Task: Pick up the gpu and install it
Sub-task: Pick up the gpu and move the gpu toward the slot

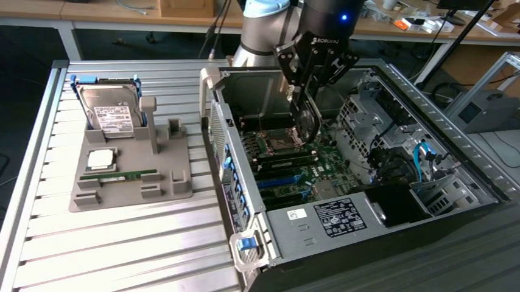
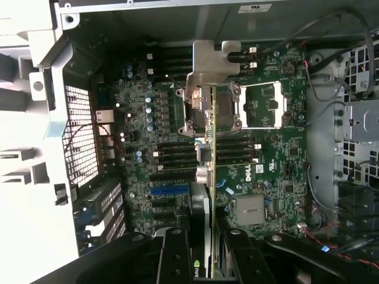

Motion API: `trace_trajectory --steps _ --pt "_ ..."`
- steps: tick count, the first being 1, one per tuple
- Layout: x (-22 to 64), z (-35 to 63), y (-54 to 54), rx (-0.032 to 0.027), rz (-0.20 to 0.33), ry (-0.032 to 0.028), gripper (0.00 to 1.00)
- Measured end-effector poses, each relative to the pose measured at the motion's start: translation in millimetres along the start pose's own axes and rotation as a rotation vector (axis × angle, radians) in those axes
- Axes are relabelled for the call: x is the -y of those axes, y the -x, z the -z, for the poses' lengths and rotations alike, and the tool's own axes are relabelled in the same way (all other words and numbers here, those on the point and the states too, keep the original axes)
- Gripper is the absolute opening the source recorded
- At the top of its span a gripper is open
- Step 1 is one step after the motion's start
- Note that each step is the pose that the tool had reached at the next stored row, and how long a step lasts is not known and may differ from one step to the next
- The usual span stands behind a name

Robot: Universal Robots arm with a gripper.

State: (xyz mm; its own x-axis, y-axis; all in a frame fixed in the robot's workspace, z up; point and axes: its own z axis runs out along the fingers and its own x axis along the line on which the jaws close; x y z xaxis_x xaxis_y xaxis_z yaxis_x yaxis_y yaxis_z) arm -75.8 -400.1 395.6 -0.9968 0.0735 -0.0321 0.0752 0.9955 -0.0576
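end effector (image 2: 208,255): clamped narrow on the gpu (image 2: 211,136)
gpu: edge-on, bracket end toward the far side wall, hanging inside the open case (image 1: 252,91) over the motherboard (image 2: 142,118)
tabletop (image 1: 122,243): hard drive (image 1: 109,109) parked in grey tray (image 1: 130,190)

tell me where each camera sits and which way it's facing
Exterior view: off the arm, raised over the table, looking down at the open computer case and the grey parts tray; the arm and gripper show.
Wrist view: on the wrist, looking along the gripper into the case at the motherboard; its fingers show, closed on the gpu.
Shared: gripper, gpu, motherboard.
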Motion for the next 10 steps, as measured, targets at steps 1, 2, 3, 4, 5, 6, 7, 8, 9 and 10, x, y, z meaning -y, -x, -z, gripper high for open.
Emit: trace_trajectory --steps 1,2,3,4,5,6,7,8,9,10 --pt "0.0 -0.6 0.8 0.0 0.0 0.0 0.27" --pt "0.0 -0.9 1.2 0.0 0.0 0.0 0.27" --pt "0.0 -1.3 1.6 0.0 0.0 0.0001 0.27" --pt "0.0 -1.6 2.0 0.0 0.0 0.0001 0.27" --pt "-0.1 -1.9 2.5 0.0 0.0 0.0001 0.27" --pt "-0.1 -2.2 2.8 0.0 0.0 0.0001 0.27" --pt "-0.1 -2.6 3.2 0.0 0.0 0.0 0.27" --pt "-0.1 -3.2 4.0 0.0 0.0 0.0001 0.27" --pt "-0.1 -3.4 4.3 0.0 0.0 0.0 0.27" --pt "-0.1 -3.8 4.8 0.0 0.0 0.0 0.27"
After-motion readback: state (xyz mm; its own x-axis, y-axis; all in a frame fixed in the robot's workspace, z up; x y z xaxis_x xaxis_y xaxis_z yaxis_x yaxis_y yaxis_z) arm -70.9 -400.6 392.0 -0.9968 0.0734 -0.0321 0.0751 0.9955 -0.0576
